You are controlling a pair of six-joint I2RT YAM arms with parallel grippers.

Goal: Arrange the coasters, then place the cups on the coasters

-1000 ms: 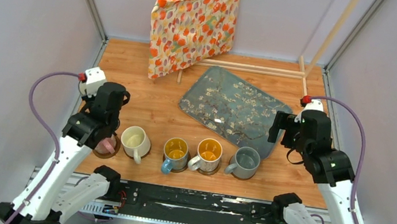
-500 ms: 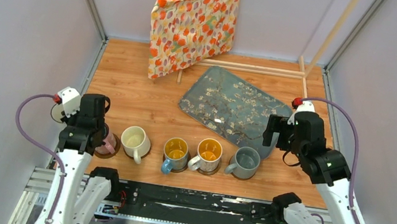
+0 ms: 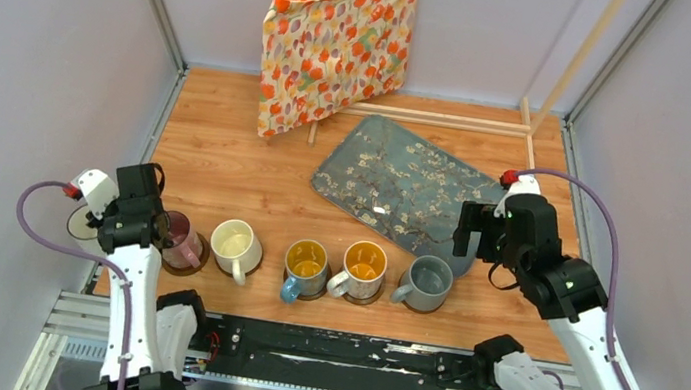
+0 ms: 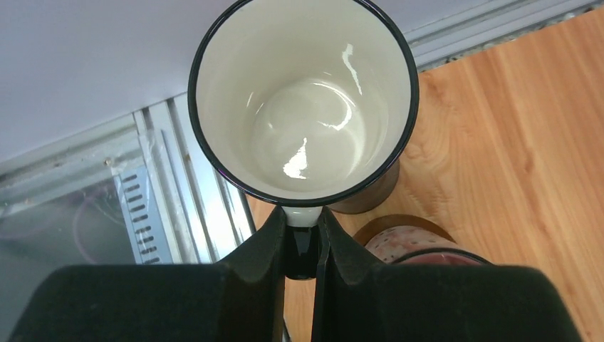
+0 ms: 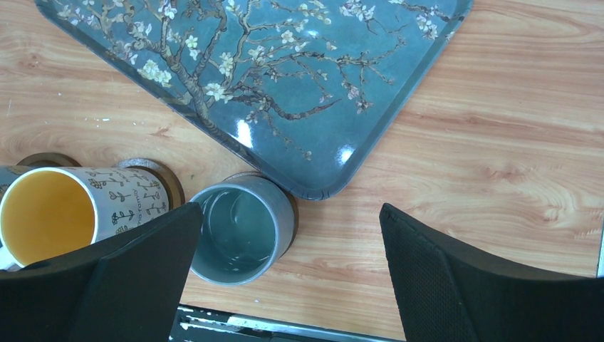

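White with a dark rim, one cup (image 4: 303, 100) is at the near left corner, upright, over the left edge of the surface (image 4: 513, 142) and the metal rail (image 4: 178, 214). Its handle is pinched tight in the closed left pincer (image 4: 304, 224); whether it rests on anything I cannot tell. Just beside it stands the pink cup (image 3: 180, 239), then the cream cup (image 3: 234, 241), the blue-handled cup (image 3: 305, 262), the yellow-lined white cup (image 3: 365, 261) and the grey cup (image 5: 238, 231), in a row along the near edge. Dark-brown coasters (image 5: 169, 182) show under all but the cream one, where I cannot tell. Above the grey cup hovers the right pincer (image 3: 469, 234), fingers spread wide, holding nothing. Beyond lies the floral blue-grey tray (image 5: 285, 71), its near corner just beside the grey cup. Farthest back hangs a leaf-print bag (image 3: 336, 43).
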